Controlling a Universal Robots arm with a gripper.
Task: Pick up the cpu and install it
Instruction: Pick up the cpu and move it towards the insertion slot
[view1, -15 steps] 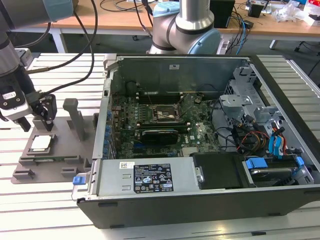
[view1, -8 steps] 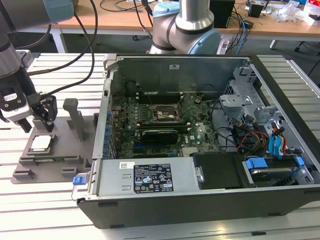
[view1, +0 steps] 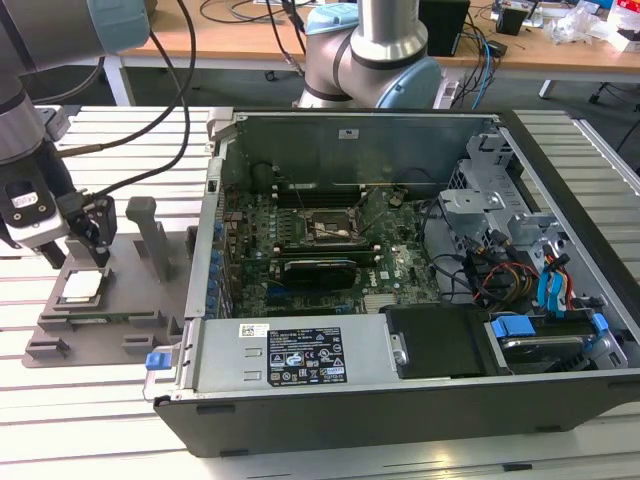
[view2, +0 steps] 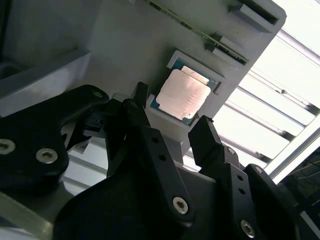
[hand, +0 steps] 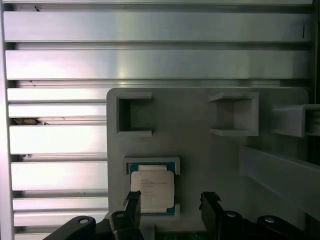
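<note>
The cpu (view1: 82, 287), a flat square chip with a shiny metal top, lies in a shallow recess of the grey tray (view1: 130, 297) at the exterior view's left. Just above it hangs my gripper (view1: 92, 250), open, with nothing between its black fingers. In both wrist views the cpu (view2: 182, 92) (hand: 152, 189) sits in its pocket, a little beyond and to one side of the gap of the gripper (view2: 170, 127) (hand: 171, 201), untouched. The motherboard socket (view1: 328, 232) lies inside the open computer case (view1: 300, 350).
Upright posts (view1: 150, 235) rise from the tray close beside the gripper. The case's side wall (view1: 205, 250) stands between tray and motherboard. Cables, a drive cage (view1: 490, 200) and blue-tabbed parts fill the case's right side. Slatted metal table (hand: 150, 65) lies all round.
</note>
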